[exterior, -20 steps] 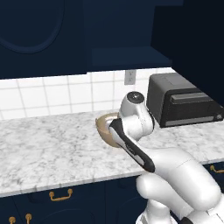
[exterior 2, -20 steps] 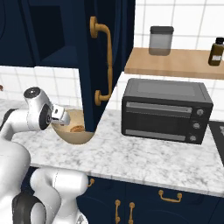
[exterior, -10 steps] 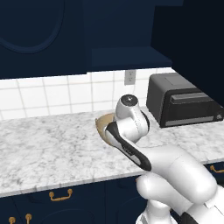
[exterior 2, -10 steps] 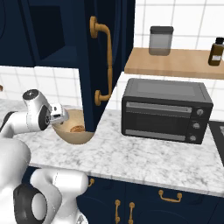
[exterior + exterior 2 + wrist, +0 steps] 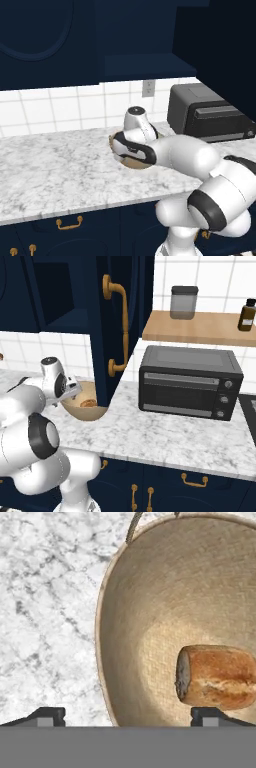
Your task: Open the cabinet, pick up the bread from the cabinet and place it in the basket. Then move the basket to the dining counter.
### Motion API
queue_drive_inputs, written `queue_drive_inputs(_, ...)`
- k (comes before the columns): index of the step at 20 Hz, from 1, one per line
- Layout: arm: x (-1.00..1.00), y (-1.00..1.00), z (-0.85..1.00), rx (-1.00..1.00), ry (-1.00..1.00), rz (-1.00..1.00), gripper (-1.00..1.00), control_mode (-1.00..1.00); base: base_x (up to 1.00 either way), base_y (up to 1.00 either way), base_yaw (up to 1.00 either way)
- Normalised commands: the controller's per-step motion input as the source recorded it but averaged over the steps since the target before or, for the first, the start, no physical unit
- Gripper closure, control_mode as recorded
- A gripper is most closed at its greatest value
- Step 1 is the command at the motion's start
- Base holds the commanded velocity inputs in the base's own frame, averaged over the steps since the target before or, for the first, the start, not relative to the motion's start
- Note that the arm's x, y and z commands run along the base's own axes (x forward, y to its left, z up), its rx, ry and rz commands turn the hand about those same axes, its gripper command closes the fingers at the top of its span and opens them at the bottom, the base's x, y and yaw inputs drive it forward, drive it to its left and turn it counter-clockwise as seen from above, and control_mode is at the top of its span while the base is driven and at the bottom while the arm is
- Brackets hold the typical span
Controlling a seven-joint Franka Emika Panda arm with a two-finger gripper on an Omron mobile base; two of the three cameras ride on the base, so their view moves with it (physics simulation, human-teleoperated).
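Bread [image 5: 216, 677] lies in basket [image 5: 150, 612] on marble counter [image 5: 50, 612] (cabinet [image 5: 107, 326] door open); gripper [image 5: 127, 714] jaws wide, straddling rim.

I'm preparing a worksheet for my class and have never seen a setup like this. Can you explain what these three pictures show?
They are rendered kitchen scenes. A white robot arm on a mobile base works at a marble counter. Two pictures come from cameras behind the arm, to its left and right; the third looks along the gripper, whose jaws stand open and hold nothing. On the counter sit a toaster oven and a tan basket with the bread inside. The navy cabinet door hangs open.
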Motion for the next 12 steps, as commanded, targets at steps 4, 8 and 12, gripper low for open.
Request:
queue_drive_inputs(4, 0.03, 0.0, -0.51, -0.12, 0.07, 0.08, -1.0, -1.0, 0.0, 0.0, 0.0)
queue_drive_inputs(8, 0.0, -0.2, -0.58, -0.1, 0.01, 0.05, -1.0, -1.0, 0.0, 0.0, 0.0)
queue_drive_inputs(12, 0.0, -0.34, -0.71, -0.05, 0.0, 0.03, 1.0, -1.0, 0.0, 0.0, 0.0)
